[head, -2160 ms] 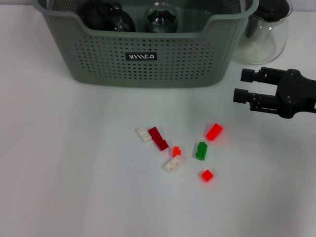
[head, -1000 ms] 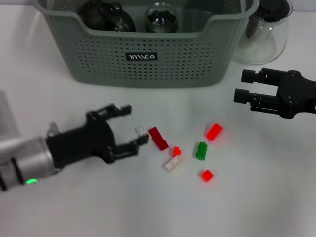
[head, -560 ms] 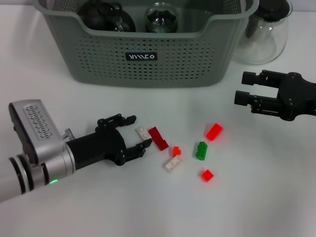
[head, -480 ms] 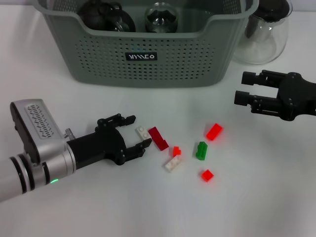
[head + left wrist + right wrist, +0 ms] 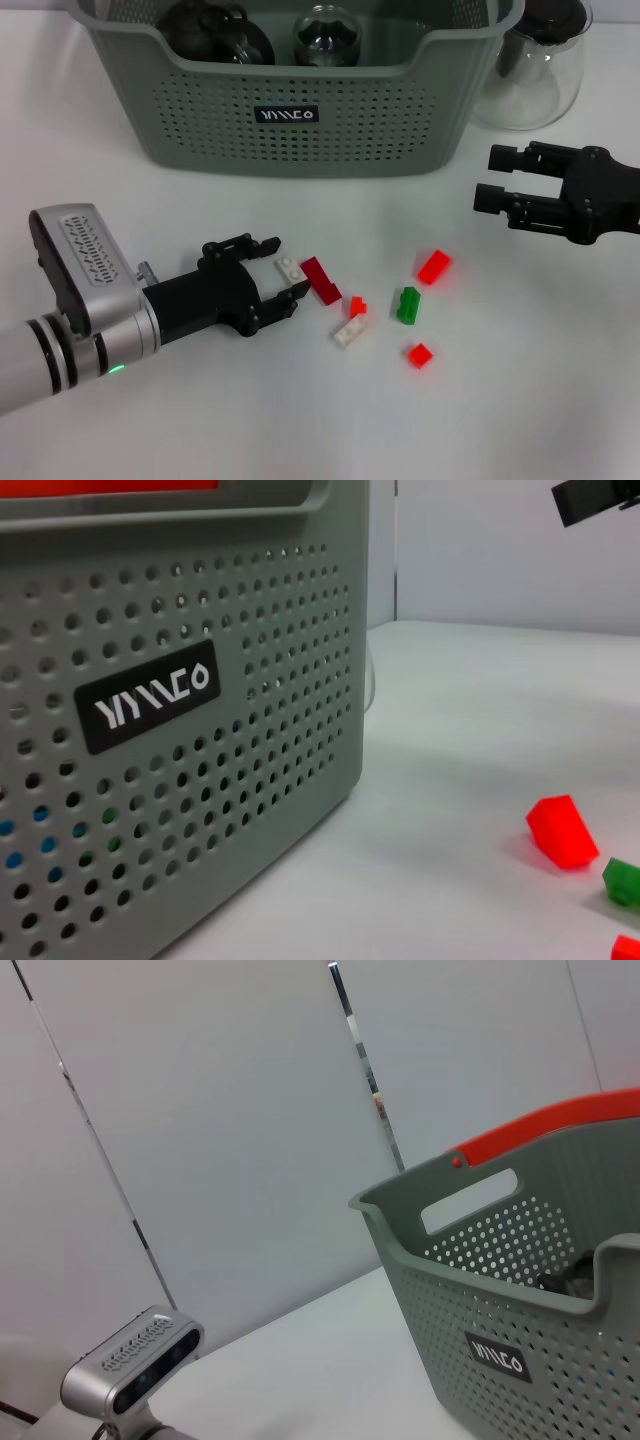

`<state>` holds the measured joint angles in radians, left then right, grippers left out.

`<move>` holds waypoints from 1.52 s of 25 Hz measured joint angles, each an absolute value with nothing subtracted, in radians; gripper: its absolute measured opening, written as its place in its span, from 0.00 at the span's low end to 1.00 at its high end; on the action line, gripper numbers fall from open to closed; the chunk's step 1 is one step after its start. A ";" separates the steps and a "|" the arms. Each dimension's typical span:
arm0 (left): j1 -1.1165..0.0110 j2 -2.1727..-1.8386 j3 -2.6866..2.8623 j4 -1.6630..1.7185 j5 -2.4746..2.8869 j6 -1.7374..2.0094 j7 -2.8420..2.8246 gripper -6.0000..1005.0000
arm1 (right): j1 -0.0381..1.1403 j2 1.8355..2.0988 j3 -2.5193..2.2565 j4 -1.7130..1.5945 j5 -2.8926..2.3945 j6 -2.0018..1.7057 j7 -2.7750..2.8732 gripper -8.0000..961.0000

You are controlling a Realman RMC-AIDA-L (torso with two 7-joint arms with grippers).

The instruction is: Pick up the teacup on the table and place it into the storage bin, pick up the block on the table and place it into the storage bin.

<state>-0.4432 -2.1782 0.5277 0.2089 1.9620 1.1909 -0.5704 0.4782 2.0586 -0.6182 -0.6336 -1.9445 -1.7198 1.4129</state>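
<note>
White table (image 5: pixel 150 420), storage bin (image 5: pixel 300 130) behind blocks — glass carafe (image 5: pixel 535 70) beside.

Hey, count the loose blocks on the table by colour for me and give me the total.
White blocks: 2
Dark red block: 1
Bright red blocks: 3
Green block: 1
Total: 7

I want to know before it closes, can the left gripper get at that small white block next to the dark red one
Probably yes. The left gripper is open with the white block between its fingertips, though the dark red block lies right beside it.
</note>
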 joint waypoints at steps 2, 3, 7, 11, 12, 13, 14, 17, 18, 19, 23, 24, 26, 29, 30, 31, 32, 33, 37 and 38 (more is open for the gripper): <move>-0.444 -2.178 0.528 0.206 1.958 1.183 -0.559 0.65 | 0.478 2.059 -0.618 -0.634 -1.945 -1.720 1.413 0.76; -0.444 -2.178 0.528 0.205 1.957 1.179 -0.556 0.64 | 0.478 2.059 -0.618 -0.634 -1.945 -1.720 1.413 0.76; -0.444 -2.178 0.527 0.204 1.956 1.176 -0.552 0.61 | 0.477 2.059 -0.618 -0.634 -1.945 -1.720 1.413 0.76; -0.444 -2.178 0.527 0.203 1.956 1.175 -0.541 0.60 | 0.476 2.059 -0.618 -0.634 -1.946 -1.720 1.413 0.76; -0.444 -2.178 0.527 0.202 1.956 1.175 -0.538 0.61 | 0.476 2.059 -0.618 -0.634 -1.945 -1.720 1.413 0.76; -0.444 -2.178 0.527 0.198 1.956 1.175 -0.533 0.60 | 0.476 2.059 -0.618 -0.634 -1.945 -1.720 1.413 0.76; -0.445 -2.178 0.527 0.195 1.955 1.175 -0.528 0.59 | 0.476 2.059 -0.618 -0.634 -1.945 -1.720 1.413 0.76; -0.445 -2.178 0.528 0.191 1.955 1.175 -0.520 0.56 | 0.477 2.059 -0.618 -0.634 -1.945 -1.720 1.413 0.76; -0.445 -2.178 0.531 0.191 1.955 1.175 -0.519 0.55 | 0.478 2.059 -0.618 -0.634 -1.945 -1.720 1.413 0.76; -0.445 -2.178 0.531 0.191 1.955 1.175 -0.519 0.52 | 0.478 2.059 -0.618 -0.634 -1.945 -1.720 1.413 0.76; -0.436 -2.175 0.531 0.201 1.956 1.216 -0.521 0.41 | 0.478 2.059 -0.618 -0.634 -1.945 -1.720 1.414 0.76; -0.429 -2.174 0.530 0.213 1.956 1.245 -0.529 0.41 | 0.478 2.059 -0.618 -0.634 -1.945 -1.720 1.414 0.76; -0.405 -2.170 0.528 0.268 1.956 1.337 -0.577 0.41 | 0.477 2.059 -0.618 -0.635 -1.944 -1.720 1.415 0.76; -0.356 -2.166 0.524 0.431 1.956 1.509 -0.765 0.41 | 0.477 2.058 -0.618 -0.636 -1.943 -1.720 1.415 0.76; -0.342 -2.163 0.518 0.494 1.955 1.565 -0.839 0.41 | 0.477 2.058 -0.618 -0.637 -1.943 -1.720 1.415 0.76; -0.336 -2.161 0.509 0.529 1.954 1.609 -0.888 0.41 | 0.478 2.058 -0.618 -0.638 -1.943 -1.720 1.415 0.76; -0.330 -2.150 0.477 0.600 1.950 1.703 -0.980 0.41 | 0.478 2.057 -0.618 -0.638 -1.943 -1.720 1.415 0.76; -0.335 -2.139 0.447 0.638 1.944 1.771 -1.042 0.41 | 0.479 2.057 -0.618 -0.638 -1.943 -1.720 1.415 0.76; -0.405 -2.093 0.316 0.729 1.887 1.969 -1.263 0.41 | 0.482 2.057 -0.618 -0.636 -1.944 -1.717 1.416 0.76; -0.435 -2.083 0.294 0.757 1.857 1.988 -1.332 0.41 | 0.482 2.057 -0.618 -0.636 -1.944 -1.716 1.416 0.76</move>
<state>-0.4350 -2.0826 0.2942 0.7565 1.8575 1.9876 -1.3323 0.4825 2.0569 -0.6182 -0.6361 -1.9439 -1.7163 1.4158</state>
